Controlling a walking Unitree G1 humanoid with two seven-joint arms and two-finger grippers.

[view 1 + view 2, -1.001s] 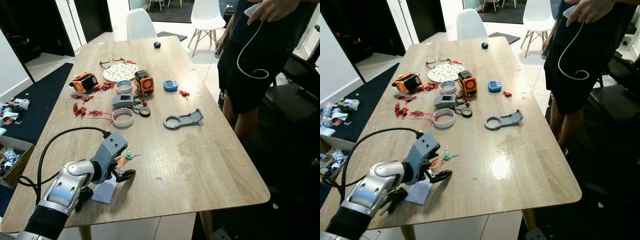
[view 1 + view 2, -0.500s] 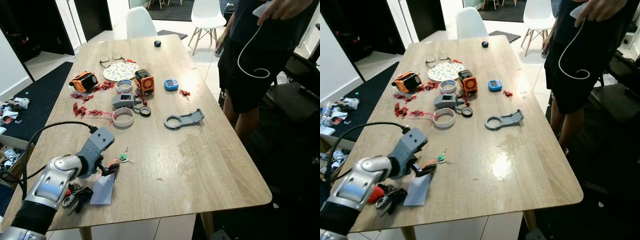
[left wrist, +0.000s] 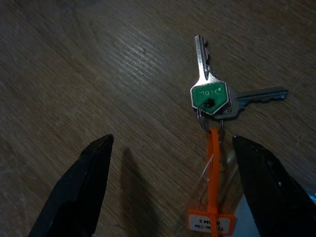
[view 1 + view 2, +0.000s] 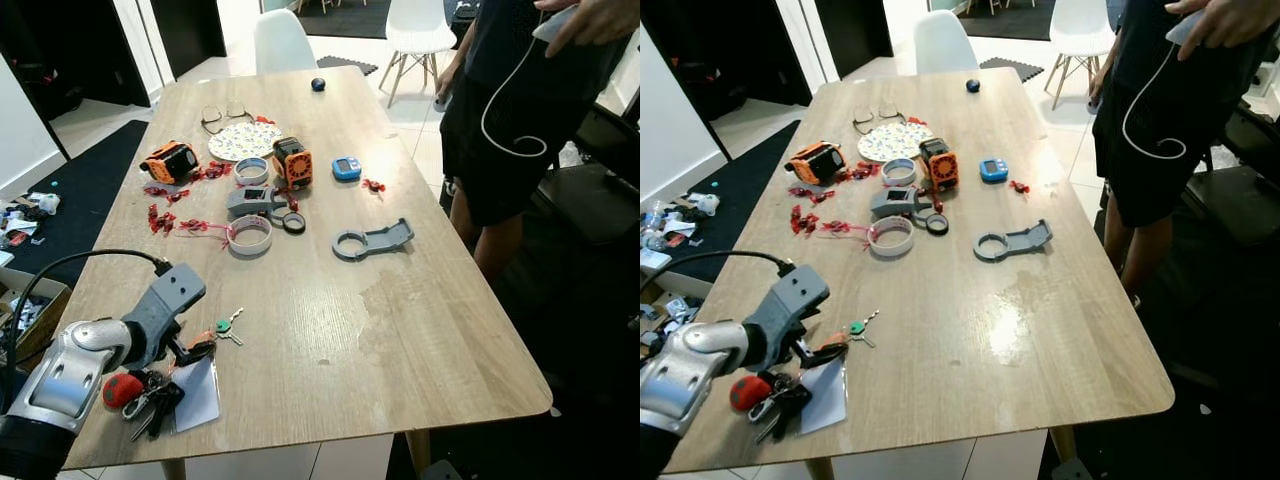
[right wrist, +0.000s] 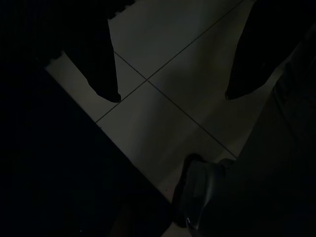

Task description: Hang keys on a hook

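Left gripper (image 3: pixel 170 192) has pulled back toward the table's (image 4: pixel 420 330) near-left edge since 1 s ago; red-tagged key bunch (image 4: pixel 140 392) now uncovered beside it. Fingers spread wide, either side of the orange tag (image 3: pixel 212 197). Keys (image 3: pixel 213 96) w/ green head lie flat on the wood just ahead. Right gripper (image 5: pixel 170 96) hangs idle over floor, fingers apart.

My head pair looks forward and steeply down over the long pale wooden bench (image 4: pixel 400 300) from its near end, both eyes sharing almost the same spread. My left wrist camera sits very close above the bench top, looking along its fingers. My right wrist camera points down at the dim tiled floor (image 5: pixel 163 59).
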